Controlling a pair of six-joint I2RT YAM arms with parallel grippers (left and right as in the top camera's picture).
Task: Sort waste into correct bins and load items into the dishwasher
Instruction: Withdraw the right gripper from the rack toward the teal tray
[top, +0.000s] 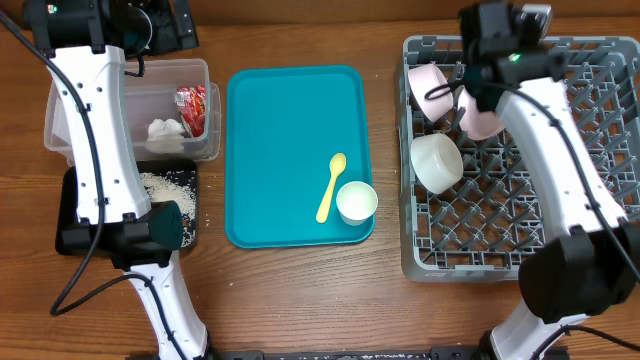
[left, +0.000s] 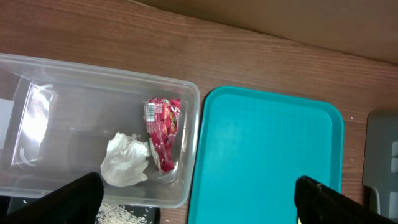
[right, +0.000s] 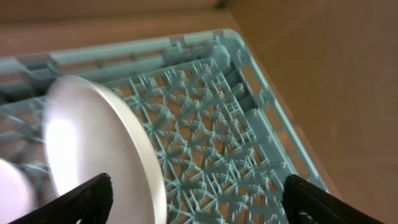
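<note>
My right gripper (right: 202, 202) hangs open over the back middle part of the grey dish rack (top: 560, 200), with lattice (right: 217, 124) showing between its fingers. The pale pinkish plate (right: 93, 143) stands on edge in the rack beside the left finger; I cannot tell whether they touch. A white bowl and a pink one sit in the rack near the plate (top: 487, 122). The yellow spoon (top: 331, 187) and the small white cup (top: 356, 201) lie on the teal tray (top: 280, 120). My left gripper (left: 199, 199) is open and empty, high above the clear tub (left: 93, 81).
Inside the clear tub (top: 200, 75) lie the red wrapper (left: 163, 130) and the white napkin (left: 127, 160). Rice grains (top: 165, 183) lie in the black tray (top: 70, 190) in front of the tub. The left arm's white links cross over both bins.
</note>
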